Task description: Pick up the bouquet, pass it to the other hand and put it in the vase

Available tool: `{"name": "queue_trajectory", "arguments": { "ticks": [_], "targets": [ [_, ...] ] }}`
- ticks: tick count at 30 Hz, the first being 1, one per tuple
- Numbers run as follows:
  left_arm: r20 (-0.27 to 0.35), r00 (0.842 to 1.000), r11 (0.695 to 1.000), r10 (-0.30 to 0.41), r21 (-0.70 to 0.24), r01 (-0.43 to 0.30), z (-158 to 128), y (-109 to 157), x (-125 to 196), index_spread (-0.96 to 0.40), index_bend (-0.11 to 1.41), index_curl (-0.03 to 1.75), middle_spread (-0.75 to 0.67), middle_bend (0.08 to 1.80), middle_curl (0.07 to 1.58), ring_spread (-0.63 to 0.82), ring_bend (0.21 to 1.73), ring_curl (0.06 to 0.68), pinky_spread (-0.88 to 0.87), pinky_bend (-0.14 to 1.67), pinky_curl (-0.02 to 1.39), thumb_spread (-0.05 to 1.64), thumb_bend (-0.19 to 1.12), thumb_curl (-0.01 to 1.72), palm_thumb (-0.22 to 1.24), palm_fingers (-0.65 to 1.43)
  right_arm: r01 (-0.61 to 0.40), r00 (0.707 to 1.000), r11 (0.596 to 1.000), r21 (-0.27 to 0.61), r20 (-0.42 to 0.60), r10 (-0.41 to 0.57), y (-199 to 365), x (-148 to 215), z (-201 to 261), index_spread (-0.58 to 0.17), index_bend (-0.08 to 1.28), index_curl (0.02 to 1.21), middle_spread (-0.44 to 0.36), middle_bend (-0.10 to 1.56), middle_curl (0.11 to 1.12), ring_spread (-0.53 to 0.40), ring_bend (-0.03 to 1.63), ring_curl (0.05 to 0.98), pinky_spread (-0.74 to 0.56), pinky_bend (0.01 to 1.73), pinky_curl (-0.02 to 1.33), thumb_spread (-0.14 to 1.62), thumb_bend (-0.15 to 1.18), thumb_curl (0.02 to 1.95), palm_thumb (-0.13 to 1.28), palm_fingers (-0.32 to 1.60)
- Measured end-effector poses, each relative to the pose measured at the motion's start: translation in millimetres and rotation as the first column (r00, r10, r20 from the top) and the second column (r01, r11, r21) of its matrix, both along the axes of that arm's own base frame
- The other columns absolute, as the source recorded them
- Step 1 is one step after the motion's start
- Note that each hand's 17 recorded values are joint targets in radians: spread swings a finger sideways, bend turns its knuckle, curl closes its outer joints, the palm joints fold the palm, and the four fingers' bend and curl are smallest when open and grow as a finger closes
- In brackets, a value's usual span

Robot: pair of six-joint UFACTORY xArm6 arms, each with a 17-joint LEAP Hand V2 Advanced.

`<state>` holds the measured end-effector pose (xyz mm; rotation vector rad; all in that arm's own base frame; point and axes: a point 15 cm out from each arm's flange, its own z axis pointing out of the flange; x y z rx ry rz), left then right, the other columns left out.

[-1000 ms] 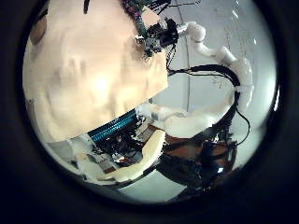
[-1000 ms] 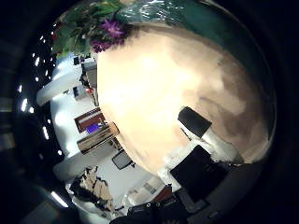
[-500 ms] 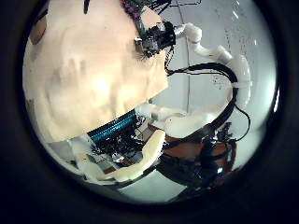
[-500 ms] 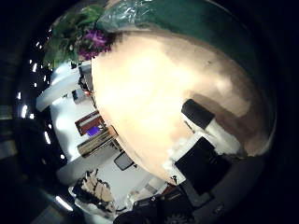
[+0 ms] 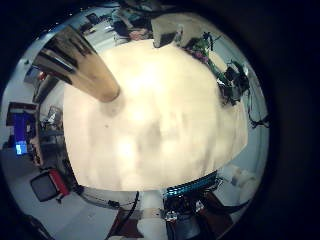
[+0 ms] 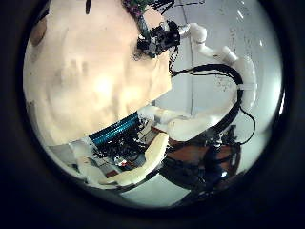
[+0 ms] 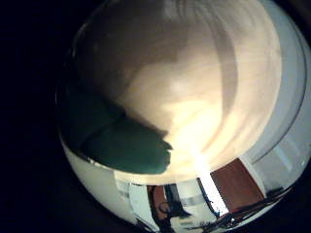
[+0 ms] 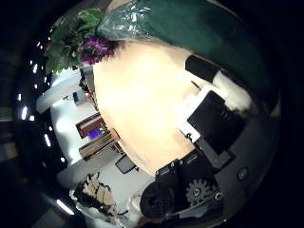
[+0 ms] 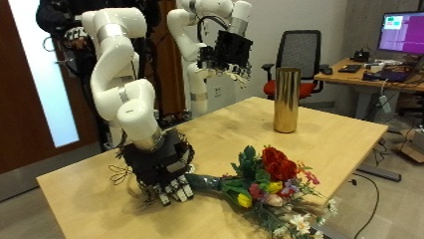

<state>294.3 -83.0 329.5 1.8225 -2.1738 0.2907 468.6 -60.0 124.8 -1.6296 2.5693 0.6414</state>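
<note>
Still the pickup step: right hand (image 9: 164,169) hovers open over the wrapped bouquet of red and yellow flowers (image 9: 260,181) on the light wooden desk (image 9: 93,184), needs to close on the stem end, while the left hand (image 9: 229,53) waits open off to the side of the tall gold metal vase (image 9: 285,100).

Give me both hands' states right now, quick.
Left hand: open, high above the table, holding nothing.
Right hand: open, fingers down at the stem end of the bouquet, not gripping it.

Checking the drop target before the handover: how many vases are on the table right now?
1. A single tall gold vase stands upright on the table, on the far side from the bouquet, off to the side of the raised left hand. None looks hidden.
</note>
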Motion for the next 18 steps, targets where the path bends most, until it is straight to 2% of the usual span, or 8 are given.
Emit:
{"name": "queue_trajectory", "arguments": {
  "ticks": [2,5,6,7,8,11,13,18],
  "targets": [
    [-0.003,1.0,1.0,0.001,0.0,-0.001,-1,0,0,0.28,0.17,0.3,0.55,0.19,0.28,0.65,0.48,0.216,0.61,0.28,0.32,0.84,-0.03,0.32,0.29,0.0,-0.006,1.0,1.0,-0.009,0.013,0.006,-2,7,8,-0.247,0.25,0.37,-0.163,0.7,0.53,-0.292,1.06,0.349,-0.47,0.86,0.28,0.88,-0.03,0.51,0.91,0.99],
    [-0.004,1.0,1.0,0.002,0.0,-0.002,-2,1,-1,0.28,0.17,0.3,0.55,0.19,0.28,0.65,0.48,0.216,0.61,0.28,0.32,0.84,-0.03,0.32,0.29,0.0,-0.011,1.0,1.0,-0.008,0.013,0.011,-2,8,12,-0.304,0.31,0.41,-0.201,0.73,0.56,-0.317,1.06,0.369,-0.54,0.89,0.3,0.83,-0.03,0.52,0.91,1.09],
    [-0.003,1.0,1.0,0.002,0.0,-0.002,-2,1,0,0.28,0.17,0.3,0.55,0.19,0.28,0.65,0.48,0.216,0.61,0.27,0.32,0.84,-0.03,0.32,0.3,0.0,-0.009,1.0,1.0,-0.007,0.016,0.01,-3,8,13,-0.324,0.4,0.45,-0.208,0.77,0.58,-0.313,1.08,0.387,-0.53,0.92,0.32,0.81,-0.03,0.52,0.91,1.26],
    [-0.004,1.0,1.0,0.002,0.0,-0.002,-2,1,-1,0.28,0.17,0.3,0.55,0.19,0.28,0.65,0.48,0.216,0.61,0.27,0.32,0.84,-0.03,0.31,0.3,0.0,-0.009,1.0,1.0,-0.008,0.023,0.009,-3,9,17,-0.338,0.44,0.48,-0.215,0.79,0.59,-0.31,1.09,0.397,-0.53,0.94,0.34,0.81,-0.03,0.52,0.92,1.25],
    [-0.003,1.0,1.0,0.002,0.0,-0.002,-1,1,-1,0.28,0.17,0.3,0.55,0.19,0.28,0.65,0.48,0.216,0.61,0.27,0.32,0.84,-0.03,0.31,0.3,0.0,-0.008,1.0,1.0,-0.008,0.027,0.008,-3,9,20,-0.355,0.54,0.53,-0.224,0.85,0.62,-0.298,1.12,0.418,-0.5,1.0,0.37,0.81,-0.02,0.53,0.93,1.32],
    [-0.004,1.0,1.0,0.006,0.0,-0.006,-2,2,-1,0.29,0.17,0.3,0.55,0.19,0.28,0.65,0.48,0.216,0.61,0.27,0.32,0.84,-0.03,0.31,0.3,0.0,-0.007,1.0,1.0,0.005,0.026,0.007,-1,6,30,-0.365,0.77,0.66,-0.231,1.0,0.7,-0.272,1.23,0.48,-0.41,1.17,0.46,0.83,-0.01,0.54,0.97,1.31],
    [-0.002,1.0,1.0,0.008,0.0,-0.008,-1,2,0,0.29,0.17,0.3,0.55,0.19,0.28,0.65,0.48,0.216,0.61,0.27,0.32,0.84,-0.03,0.31,0.29,0.0,-0.002,0.999,1.0,0.008,0.036,0.002,-4,6,43,-0.358,0.9,0.75,-0.226,1.11,0.76,-0.255,1.31,0.527,-0.35,1.28,0.53,0.84,-0.01,0.56,1.02,1.22],
    [0.012,1.0,1.0,0.014,-0.005,-0.014,0,3,4,0.29,0.17,0.31,0.55,0.19,0.28,0.65,0.48,0.216,0.61,0.27,0.32,0.84,-0.03,0.32,0.29,0.0,0.012,0.992,1.0,0.003,0.127,-0.012,-14,19,95,-0.319,1.02,0.87,-0.193,1.25,0.82,-0.224,1.41,0.602,-0.26,1.4,0.64,0.87,0.01,0.61,1.14,1.12]
  ]
}}
